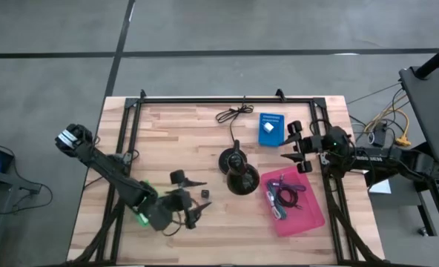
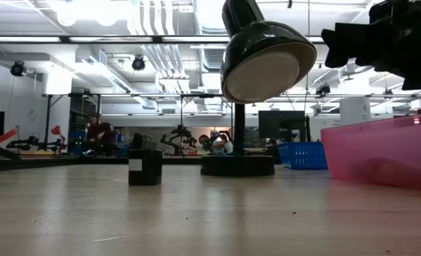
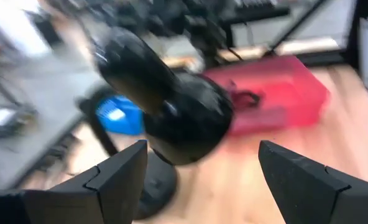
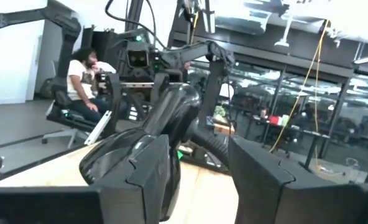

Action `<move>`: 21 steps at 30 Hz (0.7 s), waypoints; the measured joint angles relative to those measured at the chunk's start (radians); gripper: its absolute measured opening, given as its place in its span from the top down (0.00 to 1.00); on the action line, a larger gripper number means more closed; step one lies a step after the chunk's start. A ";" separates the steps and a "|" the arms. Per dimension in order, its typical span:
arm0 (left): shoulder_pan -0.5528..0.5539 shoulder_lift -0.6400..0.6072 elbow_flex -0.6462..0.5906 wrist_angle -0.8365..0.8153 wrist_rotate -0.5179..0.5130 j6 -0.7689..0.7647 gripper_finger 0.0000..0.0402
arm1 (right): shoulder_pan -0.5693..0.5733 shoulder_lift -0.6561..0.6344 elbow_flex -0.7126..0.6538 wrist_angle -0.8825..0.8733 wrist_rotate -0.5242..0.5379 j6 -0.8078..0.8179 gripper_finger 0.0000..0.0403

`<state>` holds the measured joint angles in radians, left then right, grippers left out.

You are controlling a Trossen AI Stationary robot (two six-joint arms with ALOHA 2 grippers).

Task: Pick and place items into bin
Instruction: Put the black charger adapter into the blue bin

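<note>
The tiny black cube sits on the wooden counter, just beside the left hand, whose fingers are spread wide apart and hold nothing. The pink plastic bin lies near the counter's right side with a coiled cable inside. The right hand hangs above the bin's far end, fingers partly apart and empty. A black lamp with a round base stands between cube and bin.
</note>
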<state>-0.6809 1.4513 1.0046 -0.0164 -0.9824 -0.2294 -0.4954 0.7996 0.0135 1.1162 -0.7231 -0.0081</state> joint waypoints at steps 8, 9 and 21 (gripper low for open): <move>0.077 0.018 0.000 -0.163 0.196 -0.027 0.28 | 0.007 0.000 0.000 -0.001 0.000 -0.003 0.62; 0.083 0.018 0.000 -0.199 0.198 -0.028 0.28 | 0.007 0.000 0.000 -0.001 0.000 -0.003 0.62; 0.214 0.019 -0.116 -0.149 0.443 -0.031 0.28 | 0.007 0.001 0.001 -0.003 0.000 -0.022 0.62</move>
<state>-0.4672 1.4704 0.8889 -0.1649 -0.5392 -0.2603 -0.4885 0.8005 0.0143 1.1137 -0.7234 -0.0303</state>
